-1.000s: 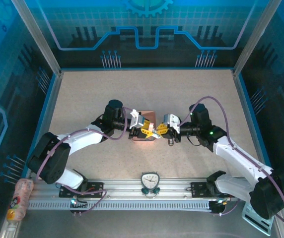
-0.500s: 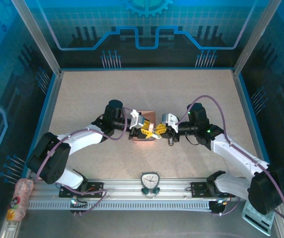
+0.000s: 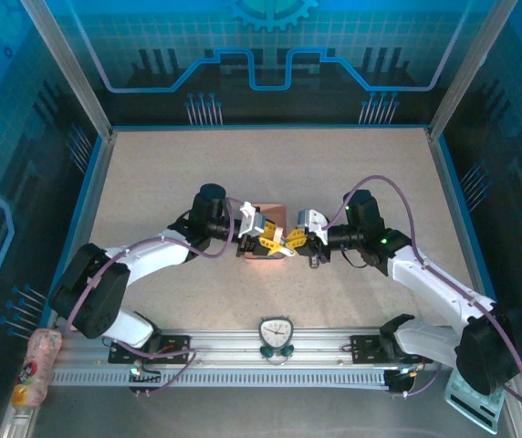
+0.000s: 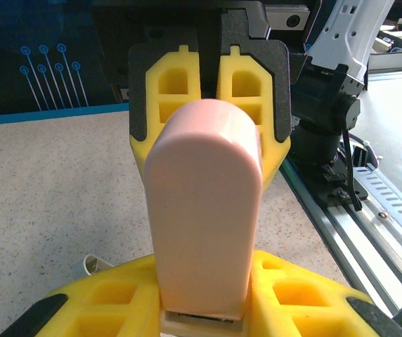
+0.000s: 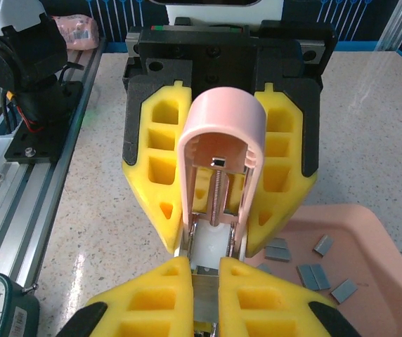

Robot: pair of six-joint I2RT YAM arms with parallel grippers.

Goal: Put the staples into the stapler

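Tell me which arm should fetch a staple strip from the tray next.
Right, probably. The left claw grips the pink stapler and should steady it. The right claw only pinches its metal end, with the staples in the tray just beside it.

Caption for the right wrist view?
Left gripper holds the opened pink stapler; right gripper pinches a thin grey strip at its channel, staples in pink tray.

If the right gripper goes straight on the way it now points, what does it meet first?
The pink stapler, held open directly ahead by the left gripper; depth is unclear, so contact may already exist.
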